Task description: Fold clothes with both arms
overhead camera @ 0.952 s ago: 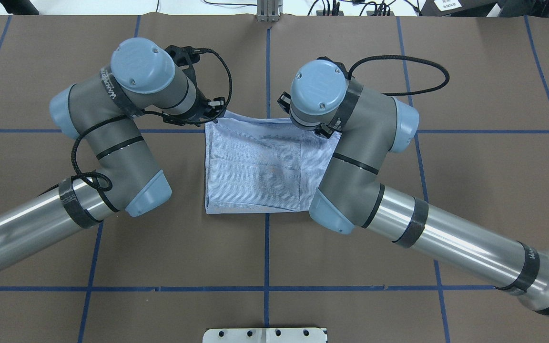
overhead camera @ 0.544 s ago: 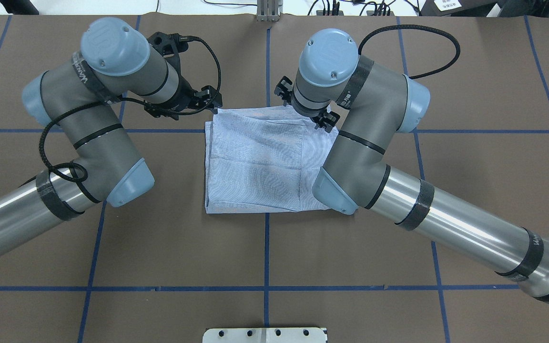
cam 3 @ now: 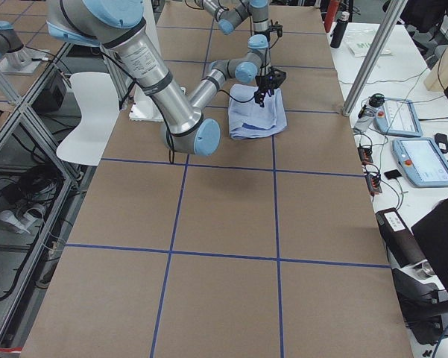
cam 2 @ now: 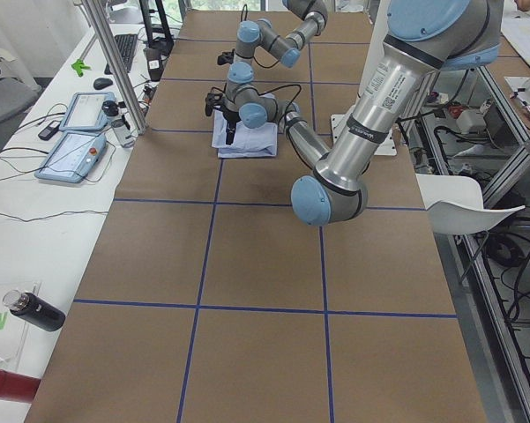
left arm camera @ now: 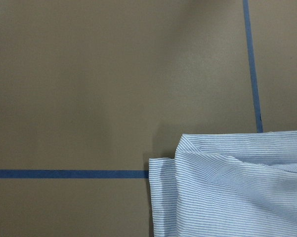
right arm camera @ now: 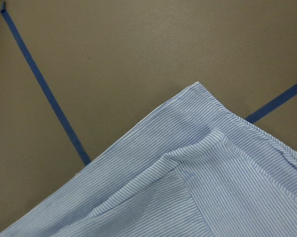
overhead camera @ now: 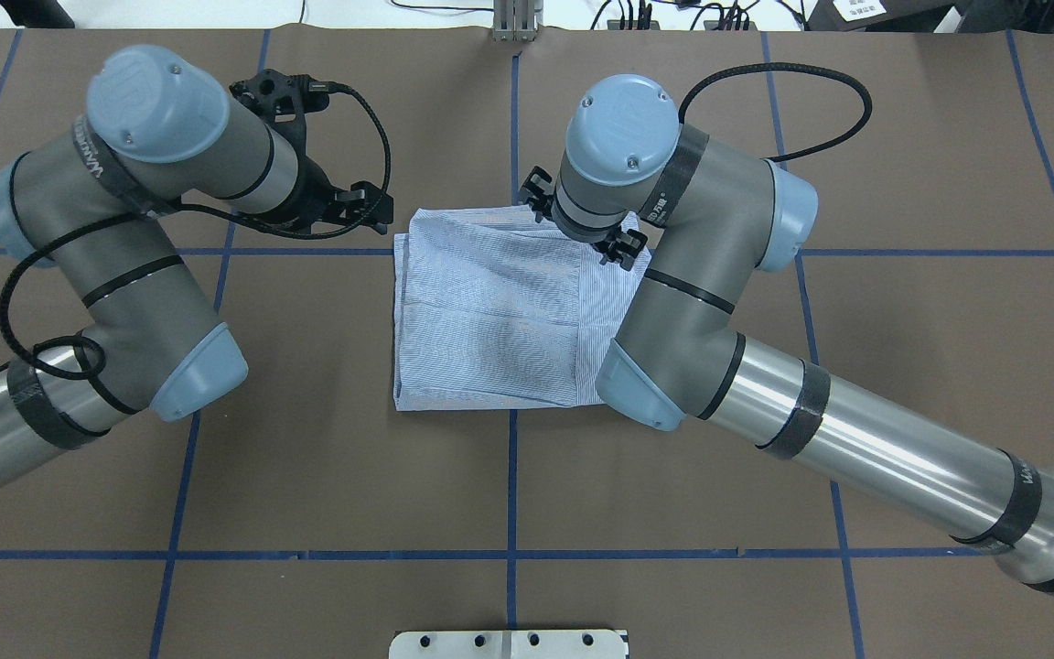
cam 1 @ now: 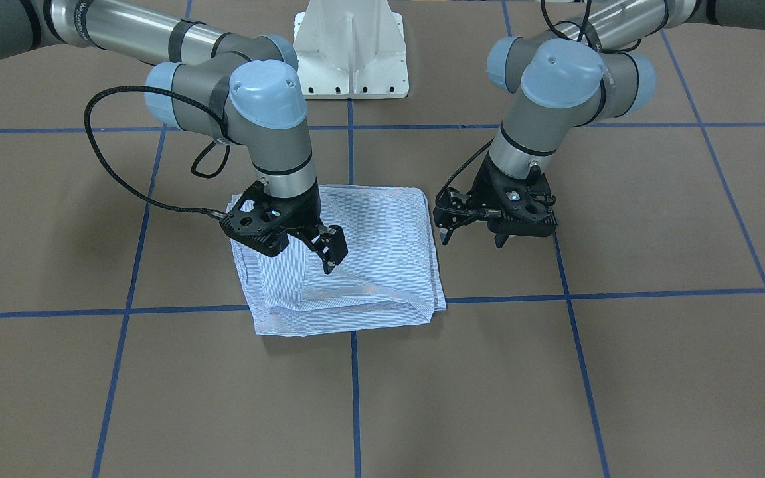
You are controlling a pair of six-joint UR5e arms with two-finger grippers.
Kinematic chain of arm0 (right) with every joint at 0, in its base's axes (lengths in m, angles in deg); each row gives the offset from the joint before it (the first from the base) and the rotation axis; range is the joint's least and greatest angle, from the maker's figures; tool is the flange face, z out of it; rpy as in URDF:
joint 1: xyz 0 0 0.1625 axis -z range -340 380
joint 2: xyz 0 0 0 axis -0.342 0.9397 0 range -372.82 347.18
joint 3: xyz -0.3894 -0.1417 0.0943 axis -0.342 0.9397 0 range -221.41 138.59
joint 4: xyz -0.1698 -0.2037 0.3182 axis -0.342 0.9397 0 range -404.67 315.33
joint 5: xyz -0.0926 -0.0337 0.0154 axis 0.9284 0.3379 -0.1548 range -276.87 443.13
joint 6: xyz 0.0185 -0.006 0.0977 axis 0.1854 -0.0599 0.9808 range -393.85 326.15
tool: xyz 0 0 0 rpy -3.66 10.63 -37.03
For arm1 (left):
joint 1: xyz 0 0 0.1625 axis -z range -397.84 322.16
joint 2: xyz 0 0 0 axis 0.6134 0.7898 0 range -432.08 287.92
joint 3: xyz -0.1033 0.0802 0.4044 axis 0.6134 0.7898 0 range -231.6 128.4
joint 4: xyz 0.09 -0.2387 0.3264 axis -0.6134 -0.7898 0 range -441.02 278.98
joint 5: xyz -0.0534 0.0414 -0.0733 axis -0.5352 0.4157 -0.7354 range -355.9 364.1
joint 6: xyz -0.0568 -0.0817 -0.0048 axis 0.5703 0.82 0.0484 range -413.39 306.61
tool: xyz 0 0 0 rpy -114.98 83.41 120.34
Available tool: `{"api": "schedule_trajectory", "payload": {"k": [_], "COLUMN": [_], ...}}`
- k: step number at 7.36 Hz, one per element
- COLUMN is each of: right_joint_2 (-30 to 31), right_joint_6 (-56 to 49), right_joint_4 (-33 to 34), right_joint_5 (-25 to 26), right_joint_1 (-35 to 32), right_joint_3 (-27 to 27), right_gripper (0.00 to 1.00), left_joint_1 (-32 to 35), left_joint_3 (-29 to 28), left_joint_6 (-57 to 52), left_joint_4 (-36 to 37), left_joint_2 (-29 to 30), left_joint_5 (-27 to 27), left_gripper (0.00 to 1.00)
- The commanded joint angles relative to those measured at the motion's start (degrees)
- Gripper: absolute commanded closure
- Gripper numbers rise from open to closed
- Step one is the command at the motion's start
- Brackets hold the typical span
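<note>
The clothes are one blue-and-white striped shirt (overhead camera: 490, 311), lying folded into a flat rectangle at the table's middle (cam 1: 369, 265). My right gripper (cam 1: 303, 255) hangs just above the shirt's far part, open, with nothing between its fingers. In the overhead view the right wrist hides it. My left gripper (cam 1: 472, 239) is open beside the shirt's far left corner, over bare table and apart from the cloth (overhead camera: 371, 209). The left wrist view shows that folded corner (left arm camera: 237, 192) and no fingers. The right wrist view shows another corner (right arm camera: 188, 182).
The brown table cover carries a grid of blue tape lines (overhead camera: 512, 476). A white pedestal base (cam 1: 349, 53) stands at the robot's side. Teach pendants (cam 2: 75, 145) and a dark bottle (cam 2: 35, 313) lie on the side bench beyond the far edge.
Both arms have lifted away from the shirt's far edge. The left arm swung out to the left, off the cloth. The far edge now lies flat.
</note>
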Motion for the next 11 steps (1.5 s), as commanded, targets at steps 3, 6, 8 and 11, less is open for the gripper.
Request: {"api": "schedule_trajectory", "payload": {"k": [3, 6, 8, 11], "right_joint_2": [11.7, 26.9, 36.8, 49.4], "right_joint_6": [-36.6, -72.8, -94.0, -105.5], "right_joint_4": [18.7, 18.8, 18.6, 18.1], "right_joint_5": [-7.3, -20.9, -23.2, -26.9], "right_joint_1": [-9.8, -30.3, -42.4, -54.1], "right_joint_3": [-17.8, -20.6, -20.2, -20.2], "right_gripper": [0.0, 0.0, 0.0, 0.0], "left_joint_1": [7.3, 24.5, 36.2, 44.4], "left_joint_3": [15.9, 18.1, 17.1, 13.9], "left_joint_6": [-23.0, -52.6, -65.8, -65.7], "left_joint_4": [15.7, 18.9, 18.9, 17.8], "left_joint_2": [-9.4, -19.3, -26.6, -34.8], "left_joint_5": [-0.2, -7.6, -11.2, -14.7], "left_gripper": [0.0, 0.0, 0.0, 0.0]}}
